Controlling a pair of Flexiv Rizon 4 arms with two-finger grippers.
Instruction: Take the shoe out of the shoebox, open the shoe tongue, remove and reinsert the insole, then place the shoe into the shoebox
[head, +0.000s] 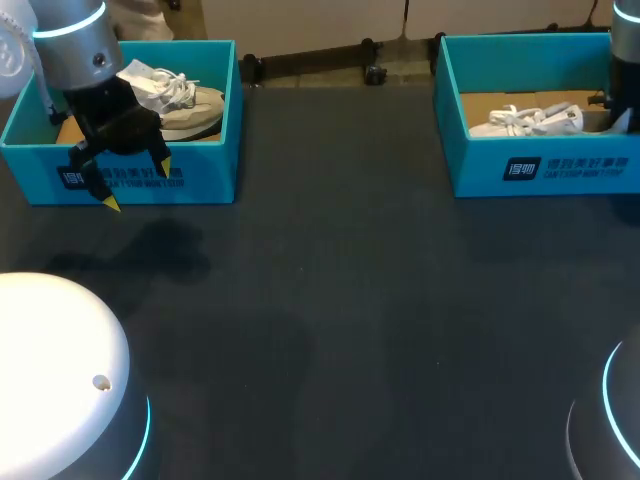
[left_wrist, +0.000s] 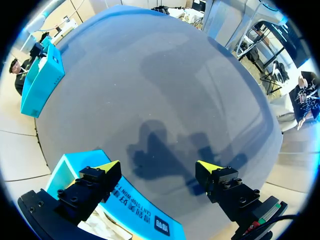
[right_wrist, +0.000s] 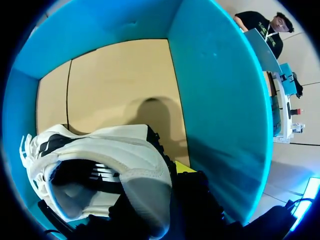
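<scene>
- Left gripper (left_wrist: 159, 168): wide open and holding nothing. It hangs over the near wall of the left shoebox (head: 210, 150), with one finger above that wall and the other above the bare table (head: 330, 300).
- Left shoebox contents: a pale shoe (head: 190, 100) lies inside towards the far right corner, apart from the left gripper.
- Right gripper (right_wrist: 172, 185): down inside the right shoebox (head: 480, 170) at its right end, close against the heel of the white shoe (right_wrist: 100, 165). Whether it has hold of the heel cannot be told, because the shoe hides the contact.
- Task stage (judgement): both shoes lie in their boxes; the lift-out is done, and the task is at the stage of putting the white shoe back.
- Hazard, slip: a shallow hold on the heel collar alone would probably let the white shoe swing toe-down and drop as it is lowered.
- Hazard, box drag: the white shoe's heel sits near the right wall. A slanted retreat of the gripper could catch that wall and pull or tip the box, which looks light.
- Hazard, wall strike: a straight descent of the left gripper from here would likely land a finger on the near wall, denting it or shoving the box. It should move farther in first.
- Hazard, laces: loose laces on either shoe may snag.
</scene>
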